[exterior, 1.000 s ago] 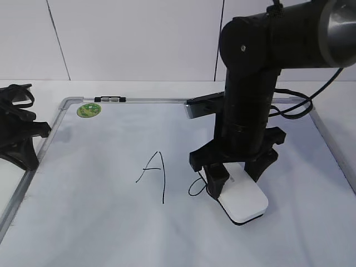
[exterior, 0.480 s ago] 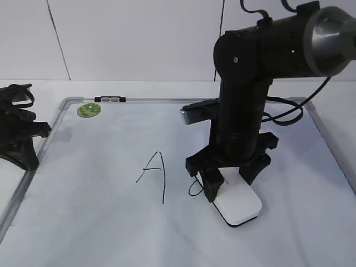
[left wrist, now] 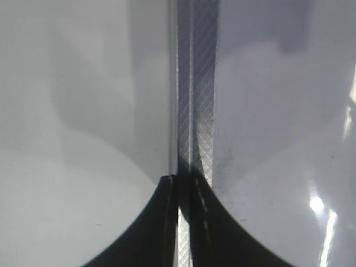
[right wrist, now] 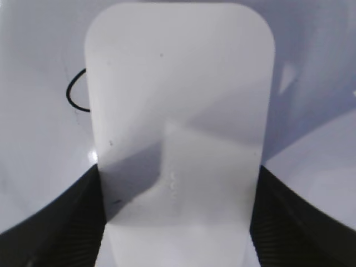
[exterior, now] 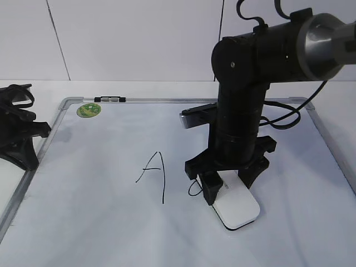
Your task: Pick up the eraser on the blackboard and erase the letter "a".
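Note:
The blackboard (exterior: 100, 222) is a white board with a grey frame, lying flat. My right gripper (exterior: 229, 186) is shut on the white eraser (exterior: 238, 208) and holds it flat on the board. In the right wrist view the eraser (right wrist: 178, 111) fills the middle between both fingers (right wrist: 178, 222). The letter "a" (exterior: 194, 188) is partly covered by the eraser; only a loop of it shows at the eraser's left edge (right wrist: 75, 97). My left gripper (exterior: 16, 139) rests shut at the board's left frame (left wrist: 194, 83), fingertips together (left wrist: 182, 183).
A taller capital "A" (exterior: 154, 173) is drawn left of the eraser. A round green sticker (exterior: 89, 110) and a small black-and-white clip (exterior: 110, 99) sit at the board's far left corner. A white wall stands behind.
My right gripper has lowered the eraser a little at the letter "a". The left arm has not moved.

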### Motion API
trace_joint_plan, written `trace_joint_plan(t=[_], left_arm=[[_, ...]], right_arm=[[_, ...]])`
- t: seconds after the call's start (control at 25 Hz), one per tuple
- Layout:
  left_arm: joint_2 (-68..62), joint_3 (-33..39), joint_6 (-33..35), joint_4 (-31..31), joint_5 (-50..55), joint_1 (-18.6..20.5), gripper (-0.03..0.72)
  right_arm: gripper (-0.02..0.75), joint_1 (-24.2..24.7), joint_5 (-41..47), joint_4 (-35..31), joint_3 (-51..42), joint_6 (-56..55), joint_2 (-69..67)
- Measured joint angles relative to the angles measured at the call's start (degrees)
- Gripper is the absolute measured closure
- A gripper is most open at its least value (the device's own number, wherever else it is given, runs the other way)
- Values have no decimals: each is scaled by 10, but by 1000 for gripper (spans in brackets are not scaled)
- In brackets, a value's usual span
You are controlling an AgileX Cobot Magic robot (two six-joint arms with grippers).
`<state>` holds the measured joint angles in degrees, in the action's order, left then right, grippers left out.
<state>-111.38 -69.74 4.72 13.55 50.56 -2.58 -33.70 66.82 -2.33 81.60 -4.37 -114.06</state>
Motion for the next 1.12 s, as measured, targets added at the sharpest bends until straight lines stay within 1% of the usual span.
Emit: trace_joint_plan(t=[0.2,0.44,0.64,0.8,1.12], left_arm=[[0,0,0,0,0,0,672],[0,0,0,0,0,0,672],[0,0,0,0,0,0,672],[0,0,0,0,0,0,672],[0,0,0,0,0,0,672]], right_arm=[[197,-4,-1,-3,0,8,0],[197,-39,-6,-9,3,15,-2],[197,-44,-7,2,3,5,-2],[197,-34,-7,1,3,0,-2],[197,17,-7,-2,4,-2,-2]])
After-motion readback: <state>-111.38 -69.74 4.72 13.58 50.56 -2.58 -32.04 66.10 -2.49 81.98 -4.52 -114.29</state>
